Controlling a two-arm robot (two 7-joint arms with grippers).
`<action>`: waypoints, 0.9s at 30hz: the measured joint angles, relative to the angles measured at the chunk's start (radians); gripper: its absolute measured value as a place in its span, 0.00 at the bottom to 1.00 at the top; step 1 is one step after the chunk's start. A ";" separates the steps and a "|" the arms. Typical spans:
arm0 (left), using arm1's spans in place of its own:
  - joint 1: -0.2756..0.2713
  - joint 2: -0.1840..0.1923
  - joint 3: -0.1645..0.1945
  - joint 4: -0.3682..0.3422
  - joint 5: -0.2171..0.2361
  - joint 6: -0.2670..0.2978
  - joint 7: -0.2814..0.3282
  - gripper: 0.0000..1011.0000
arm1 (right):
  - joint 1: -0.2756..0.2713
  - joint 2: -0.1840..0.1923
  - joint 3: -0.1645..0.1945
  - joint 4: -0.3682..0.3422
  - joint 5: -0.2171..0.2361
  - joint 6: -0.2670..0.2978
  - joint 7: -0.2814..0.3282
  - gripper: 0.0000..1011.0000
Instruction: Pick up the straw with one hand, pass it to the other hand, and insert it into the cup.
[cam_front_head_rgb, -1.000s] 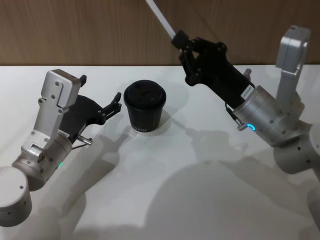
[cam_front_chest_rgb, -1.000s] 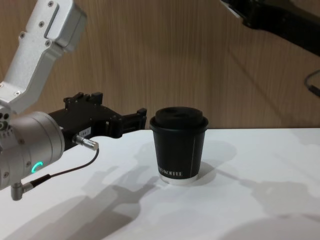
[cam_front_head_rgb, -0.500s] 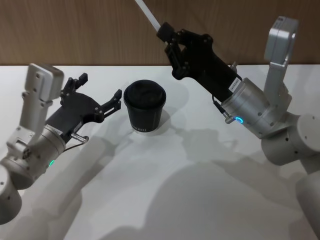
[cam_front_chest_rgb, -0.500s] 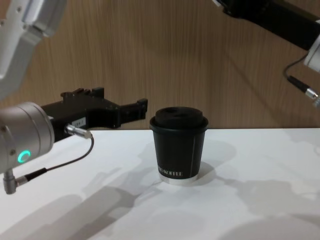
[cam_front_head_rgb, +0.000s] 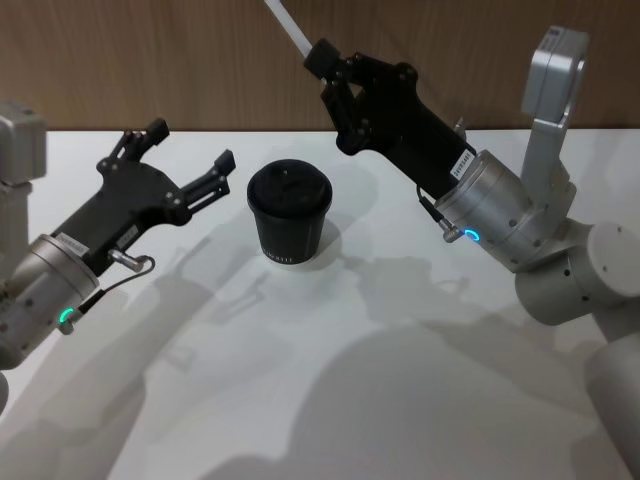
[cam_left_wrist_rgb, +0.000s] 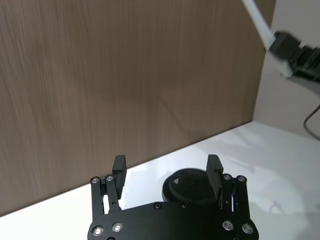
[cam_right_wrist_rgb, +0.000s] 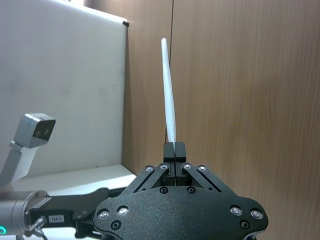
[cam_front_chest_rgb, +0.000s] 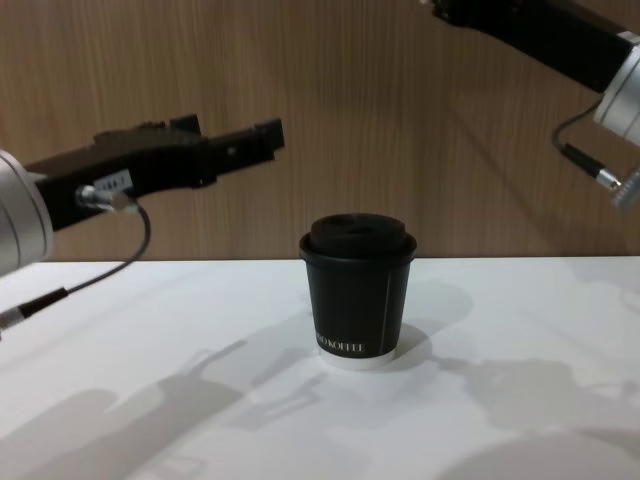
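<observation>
The black cup (cam_front_head_rgb: 288, 213) with its domed lid stands upright on the white table, also seen in the chest view (cam_front_chest_rgb: 358, 291). My right gripper (cam_front_head_rgb: 324, 56) is raised behind and to the right of the cup, shut on the lower end of the white straw (cam_front_head_rgb: 284, 20). The straw slants up and away to the left. In the right wrist view the straw (cam_right_wrist_rgb: 168, 95) rises straight out of the shut right gripper (cam_right_wrist_rgb: 174, 148). My left gripper (cam_front_head_rgb: 190, 146) hovers open to the left of the cup, above lid height (cam_front_chest_rgb: 262, 140). Between its fingers (cam_left_wrist_rgb: 119, 164) the cup lid (cam_left_wrist_rgb: 186, 183) shows.
The white table (cam_front_head_rgb: 350, 380) carries just the cup, with open surface in front and on both sides. A brown wood-panel wall (cam_front_chest_rgb: 330, 110) closes off the back. The right arm's silver wrist (cam_front_head_rgb: 495, 205) slopes down on the right.
My left gripper has lifted from about the height of the cup's lid to above it and stayed open. My right gripper has carried the straw left, closer to the cup.
</observation>
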 joint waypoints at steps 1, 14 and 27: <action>0.000 0.000 0.000 0.000 0.000 0.000 0.000 0.99 | 0.000 0.000 0.000 0.000 0.000 0.000 0.000 0.01; -0.043 -0.005 -0.035 0.054 -0.151 -0.037 -0.155 0.99 | 0.005 -0.002 -0.003 0.003 0.002 -0.001 0.002 0.01; -0.111 -0.023 -0.028 0.130 -0.267 -0.040 -0.289 0.99 | 0.006 -0.003 -0.005 0.005 0.003 -0.001 0.004 0.01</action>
